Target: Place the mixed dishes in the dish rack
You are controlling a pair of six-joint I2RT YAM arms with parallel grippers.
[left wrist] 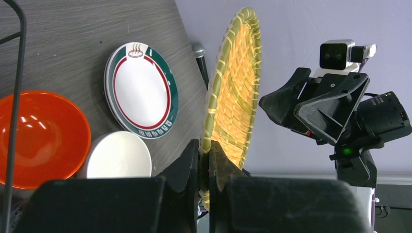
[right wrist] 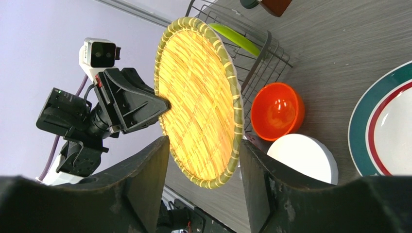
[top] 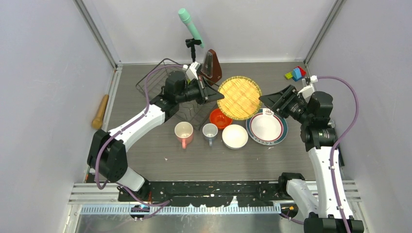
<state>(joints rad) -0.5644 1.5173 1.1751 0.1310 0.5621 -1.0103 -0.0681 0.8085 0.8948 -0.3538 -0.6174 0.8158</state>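
Grey table (top: 145,160), left hand (left wrist: 205,160) holds tan plate (top: 240,97) flat

Dark grey wood-grain table (top: 145,155). On it:
- far left, wire dish rack (top: 148,83)
- centre row, left to right: pink mug (top: 184,132), grey-blue mug (top: 210,131), orange-red bowl (top: 219,118), white bowl (top: 234,136), teal-rimmed plate (top: 266,127)
- far centre, brown wedge-shaped object (top: 212,67)
- far right corner, coloured blocks (top: 296,74)

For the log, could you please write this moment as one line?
left gripper: shut on tan plate; right gripper: open; tan plate: airborne
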